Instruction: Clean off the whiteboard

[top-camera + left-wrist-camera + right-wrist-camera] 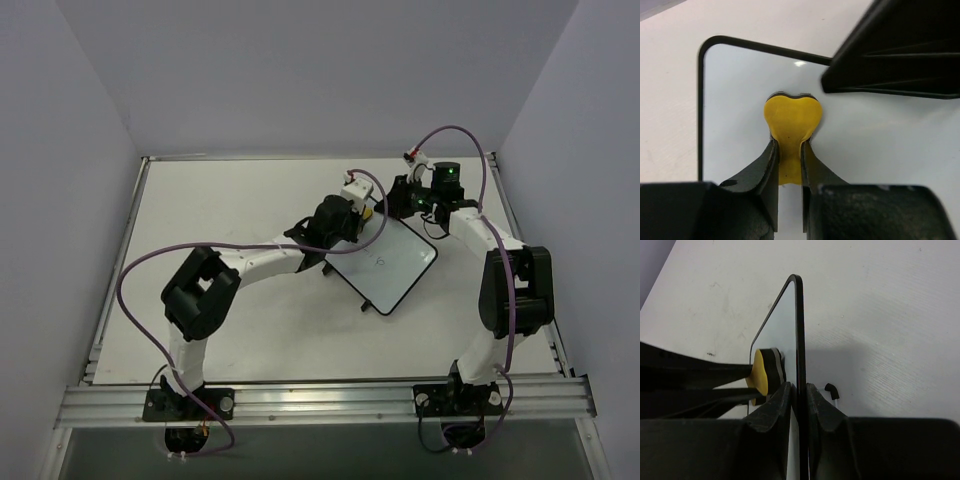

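The left end effector [788,145] is nearly closed, its two fingers pinched on the narrow lower end of a yellow heart-shaped eraser [792,117]. The eraser's dark pad lies against the white face of the whiteboard [740,100], close to one rounded corner. The right end effector [799,387] is clamped on the same board, one finger on each face, gripping it by the thin black frame at its far edge.

The left arm reaches from its base at the near left, with its elbow raised and its forearm stretched right toward the board's far corner. The right arm rises from its base and bends at the right, its forearm angling back left to that same corner.

The board sits mid-desk [230,200], right of centre, with a faint small mark on its face. In all there are two arms, one whiteboard and one eraser.
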`<state>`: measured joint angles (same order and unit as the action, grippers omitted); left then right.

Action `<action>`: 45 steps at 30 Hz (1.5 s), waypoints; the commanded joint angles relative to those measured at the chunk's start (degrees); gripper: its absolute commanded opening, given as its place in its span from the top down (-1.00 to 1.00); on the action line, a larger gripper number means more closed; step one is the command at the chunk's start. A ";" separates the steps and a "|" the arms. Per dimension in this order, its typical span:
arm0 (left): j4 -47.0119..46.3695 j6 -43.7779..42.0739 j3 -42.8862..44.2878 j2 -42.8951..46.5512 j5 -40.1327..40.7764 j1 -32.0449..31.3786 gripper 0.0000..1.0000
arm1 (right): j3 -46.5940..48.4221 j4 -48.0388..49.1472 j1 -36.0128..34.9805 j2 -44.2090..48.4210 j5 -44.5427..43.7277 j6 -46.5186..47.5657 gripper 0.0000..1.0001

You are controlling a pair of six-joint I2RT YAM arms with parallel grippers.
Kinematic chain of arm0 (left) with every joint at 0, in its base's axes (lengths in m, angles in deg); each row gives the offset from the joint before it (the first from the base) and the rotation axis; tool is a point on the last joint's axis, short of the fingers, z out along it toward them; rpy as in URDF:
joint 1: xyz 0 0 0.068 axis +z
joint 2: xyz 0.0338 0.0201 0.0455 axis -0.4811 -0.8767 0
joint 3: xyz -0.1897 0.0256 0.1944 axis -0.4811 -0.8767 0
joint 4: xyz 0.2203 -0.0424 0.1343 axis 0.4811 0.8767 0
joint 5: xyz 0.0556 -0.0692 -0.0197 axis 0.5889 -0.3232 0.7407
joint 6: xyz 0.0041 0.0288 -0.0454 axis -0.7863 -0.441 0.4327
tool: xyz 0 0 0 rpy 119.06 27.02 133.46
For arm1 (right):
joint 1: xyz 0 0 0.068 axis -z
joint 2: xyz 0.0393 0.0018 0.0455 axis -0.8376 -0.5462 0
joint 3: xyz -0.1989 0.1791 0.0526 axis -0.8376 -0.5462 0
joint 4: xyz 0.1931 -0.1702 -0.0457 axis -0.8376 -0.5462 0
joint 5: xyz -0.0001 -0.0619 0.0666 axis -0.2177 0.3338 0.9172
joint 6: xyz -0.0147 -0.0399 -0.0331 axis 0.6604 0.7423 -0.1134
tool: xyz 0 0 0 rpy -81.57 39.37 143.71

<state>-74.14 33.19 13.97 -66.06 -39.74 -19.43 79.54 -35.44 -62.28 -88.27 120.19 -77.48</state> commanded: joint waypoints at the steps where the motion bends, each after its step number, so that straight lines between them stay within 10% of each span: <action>1: 5.87 0.14 -0.36 -1.47 1.54 1.16 0.95 | 0.06 -2.49 -2.70 2.21 2.06 0.23 1.00; 23: -11.97 -1.62 -15.38 1.08 0.57 -9.47 0.95 | -0.38 -1.97 -2.96 2.12 1.62 0.14 1.00; 45: -20.93 5.60 -25.76 0.55 12.62 -4.02 0.95 | -0.82 -1.53 -3.58 1.94 1.27 0.23 1.00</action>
<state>-101.66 39.44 -10.32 -62.28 -29.95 -24.26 79.54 -34.59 -62.93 -88.14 120.36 -77.17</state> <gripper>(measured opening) 0.230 0.112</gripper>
